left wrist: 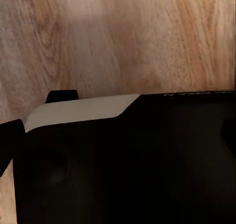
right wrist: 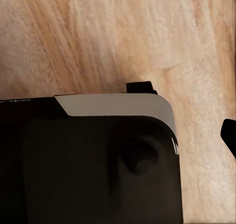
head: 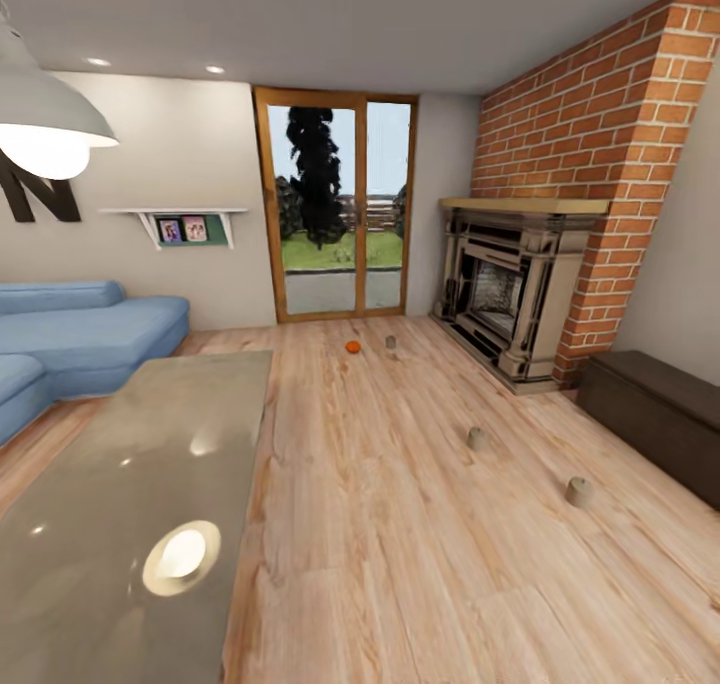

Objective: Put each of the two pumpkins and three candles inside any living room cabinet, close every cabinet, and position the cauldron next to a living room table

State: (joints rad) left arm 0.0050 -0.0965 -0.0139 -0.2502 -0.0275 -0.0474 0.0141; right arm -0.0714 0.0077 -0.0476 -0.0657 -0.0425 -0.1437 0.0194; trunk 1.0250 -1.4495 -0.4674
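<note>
I see pale plank floor (head: 400,524) running to a wood-framed glass door (head: 338,204) in the far beige wall, trees outside. A brick chimney (head: 610,154) and stone fireplace (head: 510,289) stand right; a blue sofa (head: 85,334), wall shelf (head: 180,222) and lit pendant lamp (head: 45,124) left.

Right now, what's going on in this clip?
Nothing is being handled. The head view looks across the living room: three candles and one pumpkin sit loose on the wood floor. The cabinet on the right looks closed, the table is near left. Both wrist views show floor past the robot's dark body.
</note>
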